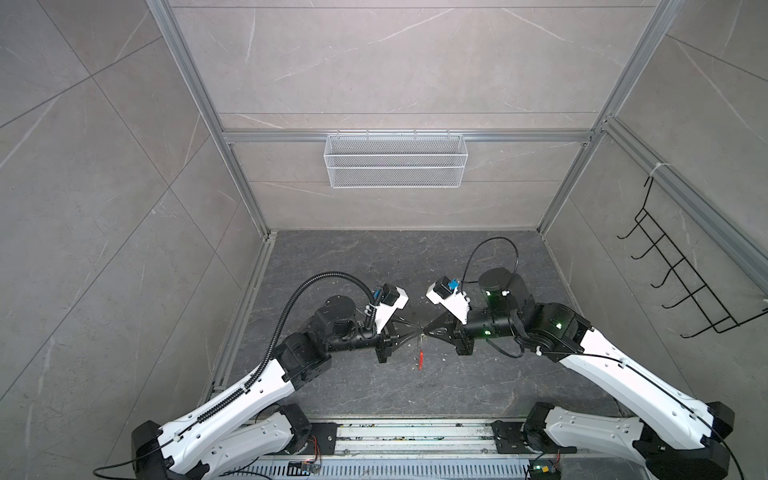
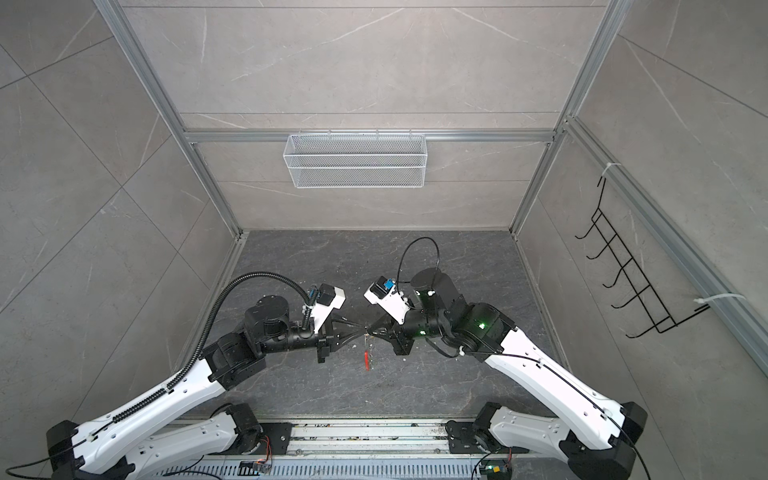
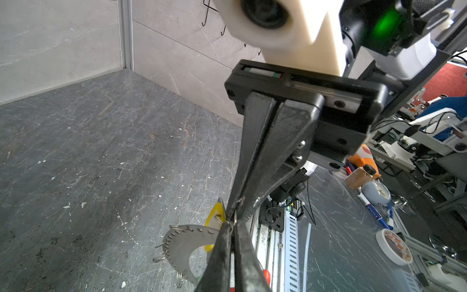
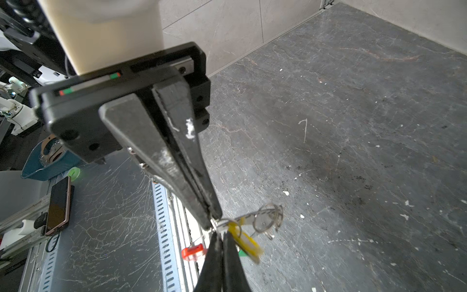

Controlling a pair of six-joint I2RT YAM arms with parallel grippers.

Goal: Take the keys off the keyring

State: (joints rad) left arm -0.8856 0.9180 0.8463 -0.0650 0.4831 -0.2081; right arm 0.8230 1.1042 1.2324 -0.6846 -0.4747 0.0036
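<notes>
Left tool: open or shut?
Shut. In the left wrist view the left tool has its fingers meeting at the tips, beside the yellow key.

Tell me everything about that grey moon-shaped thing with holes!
The grey crescent-shaped metal keyring is thin, flat and shiny, with holes along its outer curve and wire loops through some. It hangs above the dark grey floor where the shut left claw and right claw meet. A yellow-headed key hangs beside it.
</notes>
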